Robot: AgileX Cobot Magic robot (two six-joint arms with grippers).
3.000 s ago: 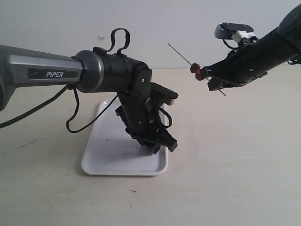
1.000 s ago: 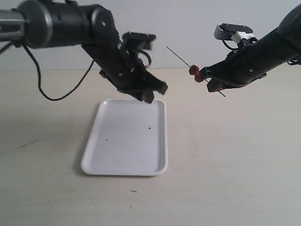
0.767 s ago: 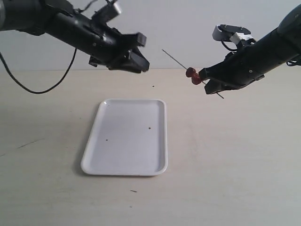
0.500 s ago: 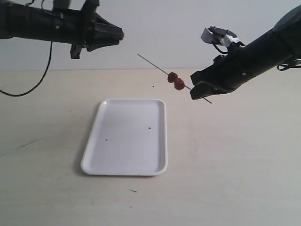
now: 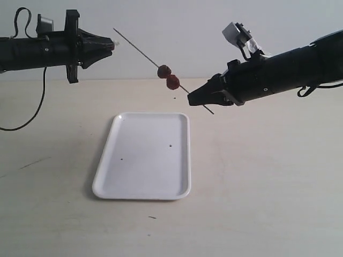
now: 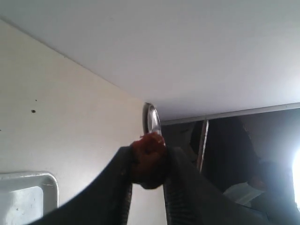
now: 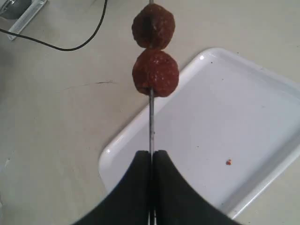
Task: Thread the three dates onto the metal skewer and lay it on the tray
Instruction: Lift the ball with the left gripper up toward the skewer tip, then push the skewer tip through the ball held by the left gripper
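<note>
Right wrist view: two dates (image 7: 155, 73) ride the metal skewer (image 7: 151, 123), clamped in the right gripper (image 7: 151, 159) off the tray's (image 5: 142, 179) far right corner; left gripper (image 5: 109, 45) pinches the third date (image 6: 148, 158), unthreaded.

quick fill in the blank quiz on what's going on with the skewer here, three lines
The right claw is shut on the skewer, which carries ___ dates.
The left claw is shut on a single ___.
The tray lies on the table with ___ dates on it.
Missing words: two; date; no.
</note>
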